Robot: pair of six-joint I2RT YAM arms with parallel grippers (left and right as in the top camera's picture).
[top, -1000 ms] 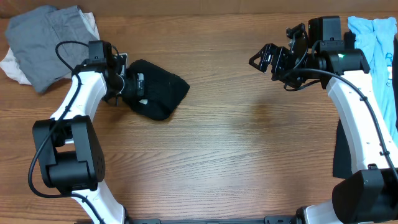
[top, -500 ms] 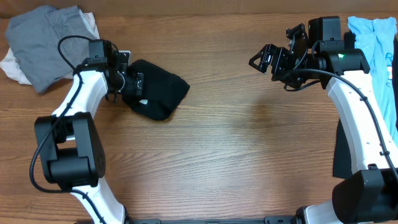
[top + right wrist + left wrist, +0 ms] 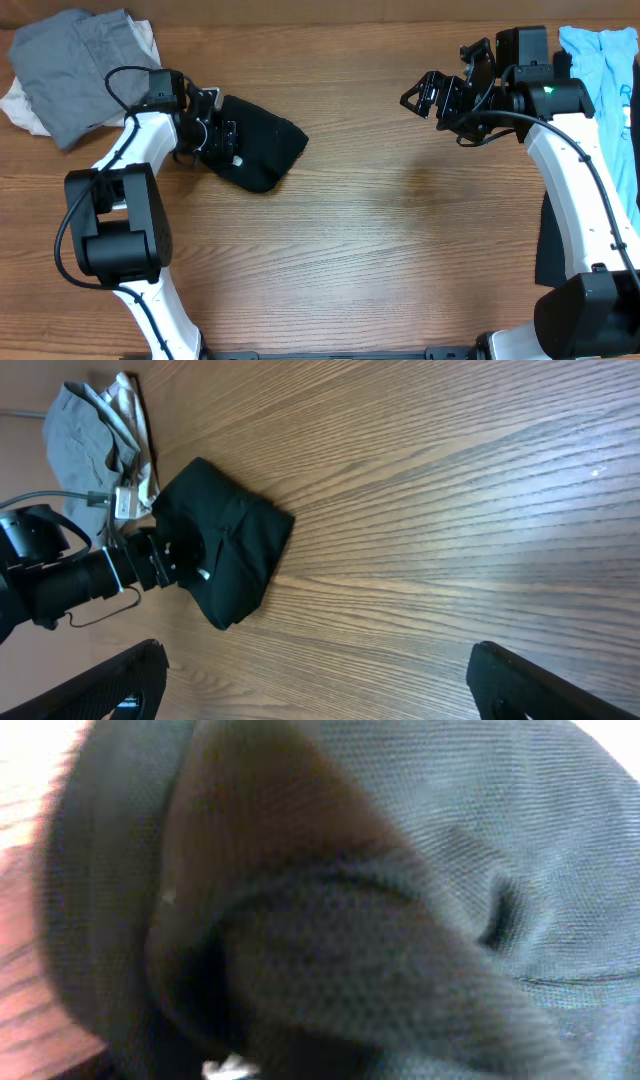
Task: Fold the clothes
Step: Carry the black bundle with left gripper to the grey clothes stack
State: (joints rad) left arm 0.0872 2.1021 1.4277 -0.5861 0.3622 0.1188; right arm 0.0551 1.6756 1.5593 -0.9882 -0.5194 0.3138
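Overhead, the bunched black T-shirt (image 3: 262,150) is lying right of the grey pile (image 3: 75,65), with your left claw (image 3: 213,135) touching it. Left wrist is showing mostly that T-shirt's fabric, so I cannot tell its grip. Right wrist: your right claw (image 3: 318,650) is gaping wide, empty.

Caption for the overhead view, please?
Left gripper at the bunched black T-shirt; right gripper open over the wooden table; grey clothes far left, light-blue shirt far right.
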